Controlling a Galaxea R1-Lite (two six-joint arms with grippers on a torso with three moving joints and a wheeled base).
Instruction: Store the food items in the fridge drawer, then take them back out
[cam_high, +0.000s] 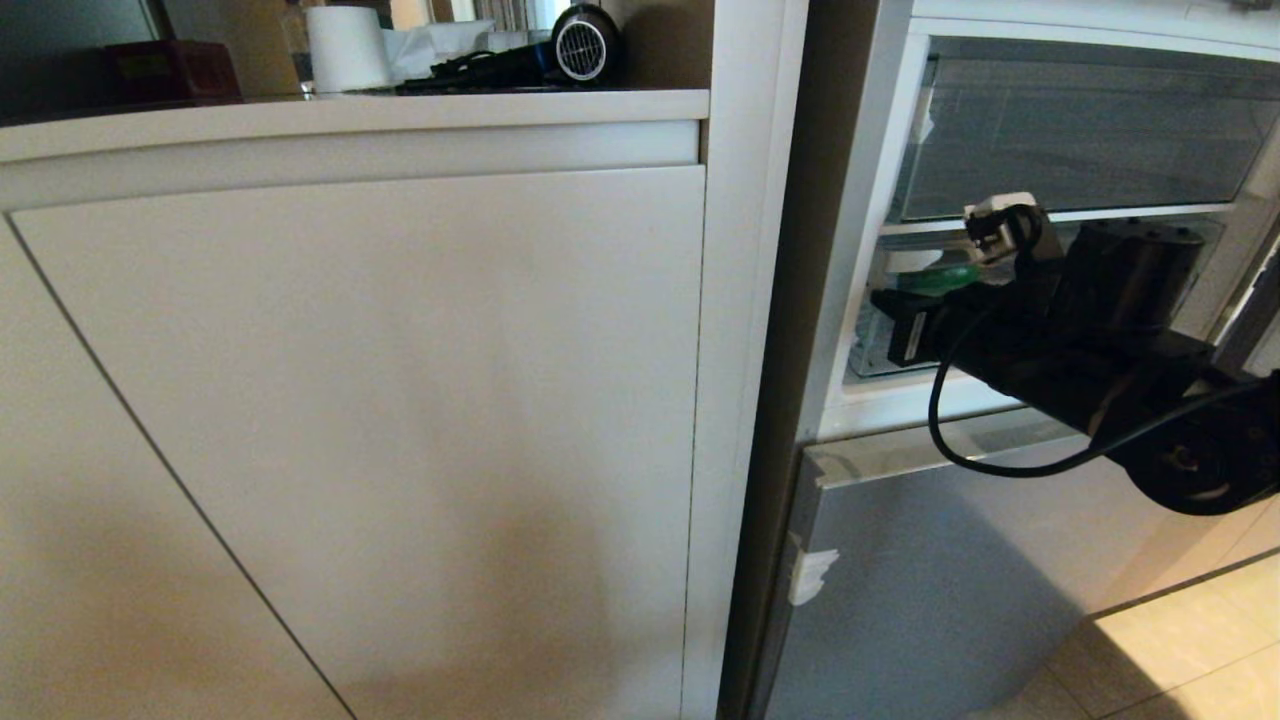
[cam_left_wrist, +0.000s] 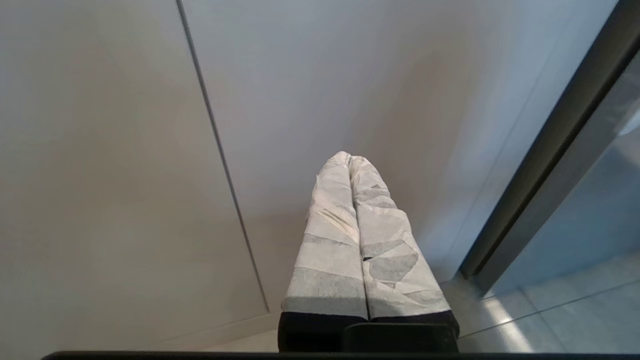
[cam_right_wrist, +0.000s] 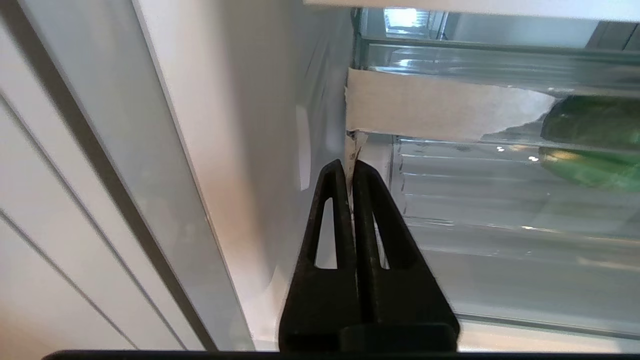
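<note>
Head view, left to right: tall white cupboard door (cam_high: 380, 420) with a white paper roll (cam_high: 347, 48) and a black hair dryer (cam_high: 560, 45) on the counter (cam_high: 350, 108) above it, then the open fridge with the right arm reaching in. Left pincer (cam_left_wrist: 350, 160), wrapped in white tape, is parked low facing the cupboard, clenched on nothing, well apart from the fridge. Right pincer (cam_right_wrist: 348, 170), black, is clamped shut at the near-left corner of the clear plastic ribbed-bottom bin (cam_right_wrist: 500, 200) of the fridge drawer, just under a strip of pale tape (cam_right_wrist: 425, 112); a thin tape scrap seems pinched between its tips, though that is hard to confirm. Glossy green bell pepper (cam_right_wrist: 590, 140) lies inside the bin, off to the side of the right pincer and deeper in, seen through the clear wall; its long axis runs roughly across the bin. Right arm is clearly the nearer one. Blue-grey lower front (cam_high: 950, 580) with a white tape scrap (cam_high: 812, 575) sits below.

Counts: one green pepper, one bin, two pincers, one paper roll, one hair dryer. Tan-brown lump not visible.
</note>
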